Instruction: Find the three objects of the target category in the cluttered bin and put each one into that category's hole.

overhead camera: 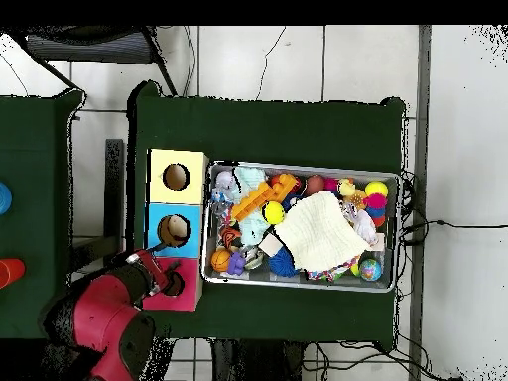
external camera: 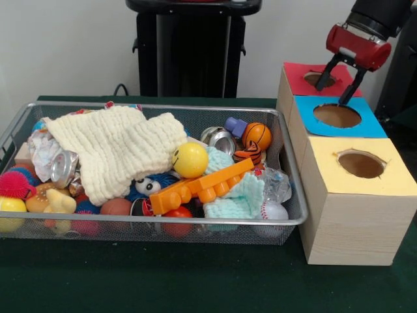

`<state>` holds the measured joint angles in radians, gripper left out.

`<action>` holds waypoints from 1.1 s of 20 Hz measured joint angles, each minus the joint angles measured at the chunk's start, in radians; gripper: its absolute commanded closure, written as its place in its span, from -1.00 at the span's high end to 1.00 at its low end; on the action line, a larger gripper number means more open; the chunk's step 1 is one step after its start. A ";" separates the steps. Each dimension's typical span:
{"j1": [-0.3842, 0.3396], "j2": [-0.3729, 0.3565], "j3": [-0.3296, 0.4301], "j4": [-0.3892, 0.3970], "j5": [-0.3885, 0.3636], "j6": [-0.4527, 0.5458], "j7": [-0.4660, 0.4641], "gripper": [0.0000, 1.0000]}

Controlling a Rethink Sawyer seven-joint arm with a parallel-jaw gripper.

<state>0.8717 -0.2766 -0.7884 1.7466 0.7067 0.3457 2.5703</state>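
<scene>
Both gripper (external camera: 341, 80) fingers spread, empty.

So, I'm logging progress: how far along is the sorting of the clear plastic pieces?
Done: cannot confirm, since nothing shows inside the blue-topped hole. In hand: nothing. The claw hangs open and empty over the boxes, between the red and blue tops. Left: at least one clear plastic piece lies in the bin, at the end nearest the boxes. I cannot make out any others.
</scene>
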 measured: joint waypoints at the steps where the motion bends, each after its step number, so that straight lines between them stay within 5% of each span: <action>1: -0.006 -0.005 0.000 0.000 -0.008 0.000 0.000 1.00; 10: -0.292 -0.222 0.100 0.065 -0.252 -0.126 0.000 1.00; 15: -0.558 -0.372 0.244 0.144 -0.430 -0.285 0.000 1.00; 18: -0.697 -0.408 0.342 0.178 -0.565 -0.414 0.000 1.00; 22: -0.778 -0.406 0.420 0.197 -0.680 -0.528 0.000 1.00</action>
<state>0.0939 -0.6824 -0.3679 1.9440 0.0265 -0.1826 2.5701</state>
